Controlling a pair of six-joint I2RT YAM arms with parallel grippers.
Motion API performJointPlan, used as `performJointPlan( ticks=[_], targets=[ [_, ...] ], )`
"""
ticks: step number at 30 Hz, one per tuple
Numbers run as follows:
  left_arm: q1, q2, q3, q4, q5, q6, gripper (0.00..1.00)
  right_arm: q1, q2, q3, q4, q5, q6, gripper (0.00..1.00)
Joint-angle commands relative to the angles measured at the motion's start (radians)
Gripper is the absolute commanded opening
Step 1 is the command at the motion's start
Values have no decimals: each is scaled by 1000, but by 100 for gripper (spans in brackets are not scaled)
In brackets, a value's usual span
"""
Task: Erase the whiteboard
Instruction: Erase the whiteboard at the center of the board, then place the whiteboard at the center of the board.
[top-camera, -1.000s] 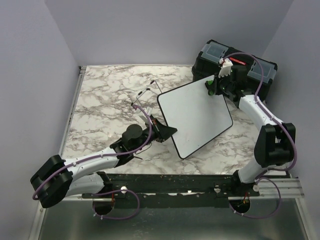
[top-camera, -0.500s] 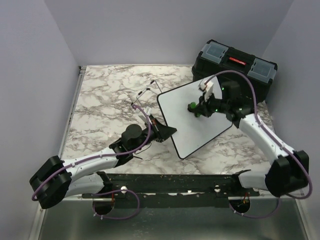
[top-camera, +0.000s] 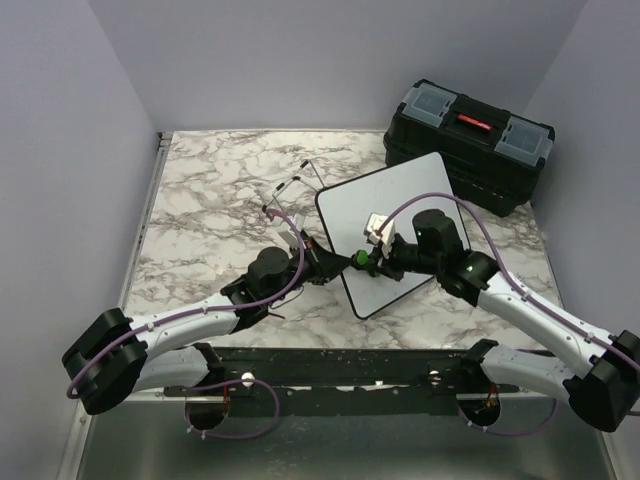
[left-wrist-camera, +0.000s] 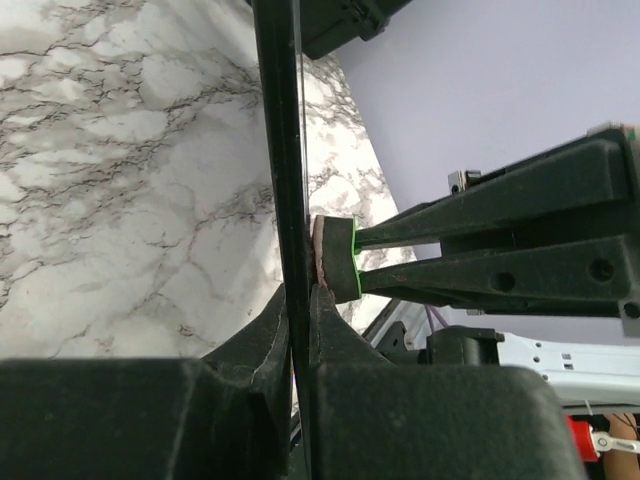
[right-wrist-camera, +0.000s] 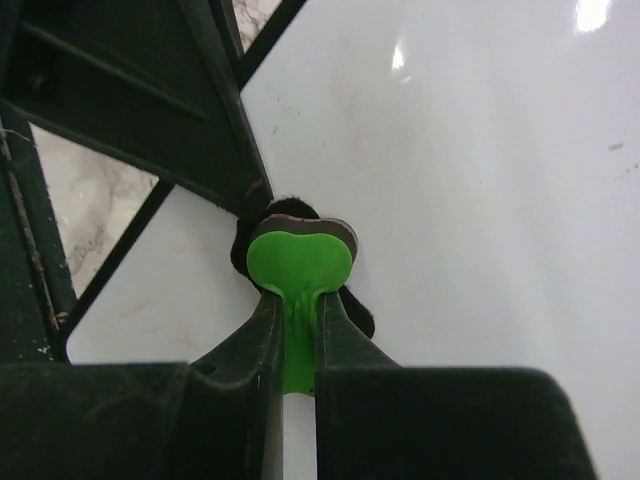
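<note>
While the left gripper (left-wrist-camera: 297, 300) pinches the whiteboard (top-camera: 400, 210) edge, the right gripper (right-wrist-camera: 295, 300) — seemingly alongside — clamps a green eraser (right-wrist-camera: 298, 255).

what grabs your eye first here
The whiteboard dominates the table's middle, its near left edge pinched by the left gripper. The right gripper presses a small green eraser against its face beside that grip. A black toolbox sits at the far right.

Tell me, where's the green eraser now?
In the top view, the green eraser sits against the whiteboard at its left edge, pinched in the right gripper, beside the left gripper clamping that edge.
</note>
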Motion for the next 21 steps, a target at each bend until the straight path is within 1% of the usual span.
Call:
performJointPlan(
  ticks=[1,3,4,6,8,9,11,12,14,15,16,19,21],
  targets=[
    [-5,-80,68,280,-6,-13,0,5,-34,-128,-28,290,38,1],
    [-5,-84,64,278,0,-9,0,-49,-63,-152,-4,344,45,1],
    [-5,-85,64,276,3,-7,0,-83,-66,-154,-2,345,42,1],
    [-5,-83,62,276,9,-6,0,-165,-53,-149,-13,317,31,1],
    [-5,-79,62,284,14,-7,0,-199,-35,-138,-42,286,5,1],
    [-5,-75,65,288,15,-8,0,-199,-30,-137,-62,259,-17,1],
    [-5,-67,70,295,17,-9,0,-197,-28,-130,-105,129,-59,1],
    [-5,-63,71,299,17,-9,0,-195,-26,-117,-143,36,-74,1],
    [-5,-56,75,305,14,-7,0,-162,-25,-92,-219,-113,-116,1],
    [-5,-54,76,304,13,-5,0,-134,-33,-85,-232,-148,-119,1],
    [-5,-54,78,301,14,-3,0,-93,-50,-84,-232,-167,-116,1],
    [-5,-55,78,293,7,0,0,26,-80,-93,-193,-149,-95,1],
    [-5,-54,82,288,4,3,0,62,-62,-91,-180,-151,-84,1]
  ],
)
